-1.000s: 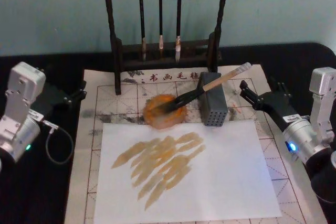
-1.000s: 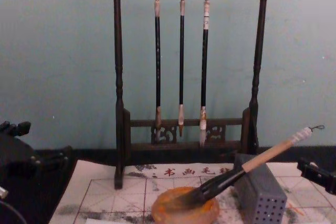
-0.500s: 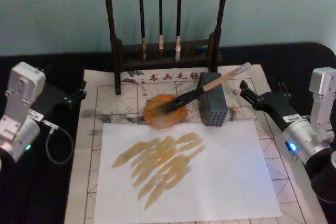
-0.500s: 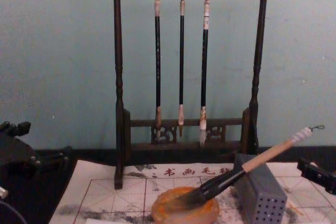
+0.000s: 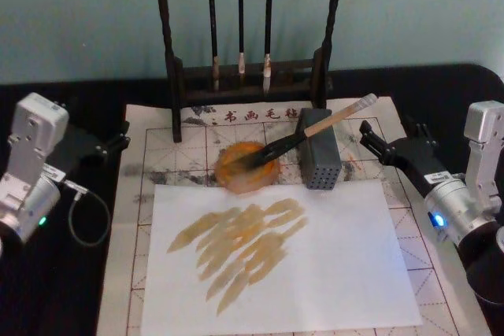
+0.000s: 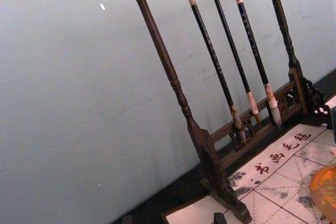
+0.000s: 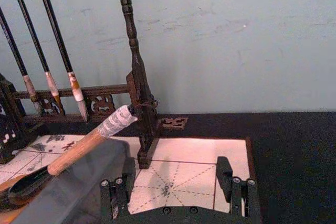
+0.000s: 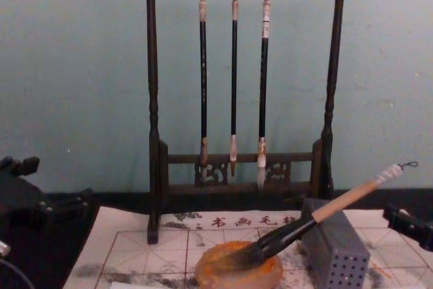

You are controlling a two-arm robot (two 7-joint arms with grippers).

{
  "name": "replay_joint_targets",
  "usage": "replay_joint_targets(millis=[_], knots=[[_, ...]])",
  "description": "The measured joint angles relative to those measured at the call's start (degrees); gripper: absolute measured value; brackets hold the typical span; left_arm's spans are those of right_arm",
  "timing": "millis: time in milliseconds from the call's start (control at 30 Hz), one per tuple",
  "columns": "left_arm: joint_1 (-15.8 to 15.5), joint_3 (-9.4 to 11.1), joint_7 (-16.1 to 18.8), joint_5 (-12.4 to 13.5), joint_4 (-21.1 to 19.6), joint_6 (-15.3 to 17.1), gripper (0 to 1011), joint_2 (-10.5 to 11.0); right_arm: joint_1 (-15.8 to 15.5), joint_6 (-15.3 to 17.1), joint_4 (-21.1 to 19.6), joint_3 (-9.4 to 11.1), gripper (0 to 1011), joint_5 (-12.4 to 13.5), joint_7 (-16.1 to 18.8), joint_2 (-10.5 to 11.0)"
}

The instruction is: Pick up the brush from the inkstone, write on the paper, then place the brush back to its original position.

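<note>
Brush [image 5: 315, 129], thick, with a light wooden handle, black lower section and white end cap, lies tilted with its dark bristles in the round orange-brown inkstone [image 5: 246, 167] and its handle propped across the grey perforated rectangular block [image 5: 318, 159], cap end pointing up toward the right gripper [image 5: 391, 143]. That gripper's black fingers stand spread with nothing between them, just beside the cap; the left gripper [image 5: 110, 144] rests well apart at the mat's left edge, and its fingers stand open. Likely trouble: the handle only leans on the block, so a touch off its line could roll it sideways, flick ink, or drag the shallow inkstone; a pinch too close to the cap might let the heavy wet end droop. On the plain white sheet [image 5: 339, 273] lying over the red-gridded paper [image 5: 150, 133], tan strokes already show. Behind, the dark wooden stand [image 8: 153, 99] with three thin hanging brushes [image 8: 233, 79] crowds any high lift. The chest view cuts off the sheet, and the bristle tip merges into the ink stain.
</note>
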Motion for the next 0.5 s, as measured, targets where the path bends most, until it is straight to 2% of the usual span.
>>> replay_joint_targets(millis=[500], knots=[[0.0, 0.0, 0.0, 0.0, 0.0, 0.0, 1001, 0.0, 0.0, 0.0, 0.0, 0.0, 1000, 0.0, 0.0, 0.0]])
